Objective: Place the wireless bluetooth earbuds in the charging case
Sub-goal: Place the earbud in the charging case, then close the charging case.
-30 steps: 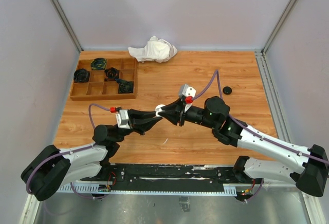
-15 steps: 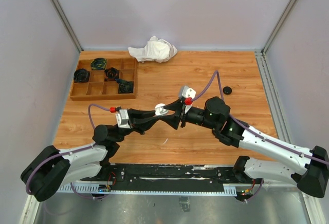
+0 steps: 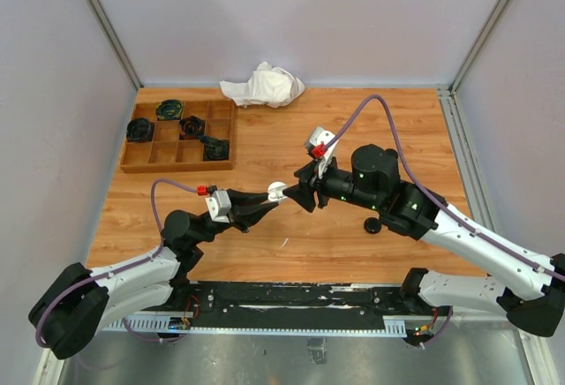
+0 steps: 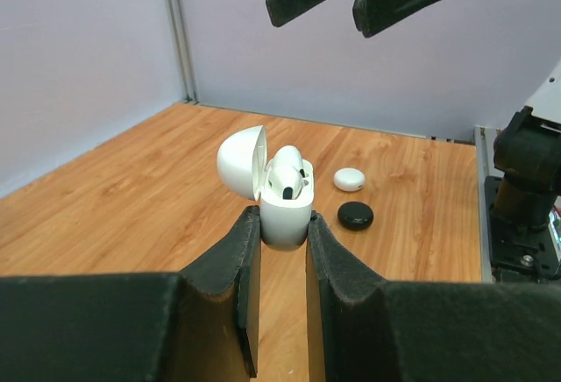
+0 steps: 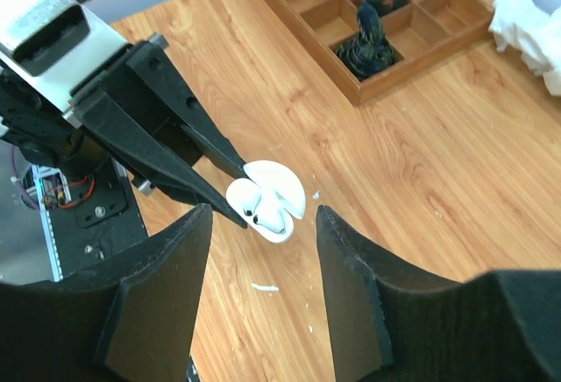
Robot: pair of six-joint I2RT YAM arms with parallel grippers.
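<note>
White charging case (image 4: 285, 217), glossy, with a white earbud (image 4: 287, 174) tipped in black. Left gripper (image 4: 282, 229) and right gripper (image 5: 263, 214): matte black. Table (image 3: 353, 129): orange-brown wood grain (warm, with darker streaks). Round puck (image 4: 355, 215): black. Small rounded object (image 4: 349, 179): white. Crumpled cloth (image 3: 263, 85): white. Divided tray (image 3: 181, 166): brown wood.

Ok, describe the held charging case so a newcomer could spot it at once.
Start at the middle of the wooden table. There the left gripper pinches a small white charging case. Unlike the white puck and black puck lying beyond it, its lid is flipped open with a white earbud inside.
</note>
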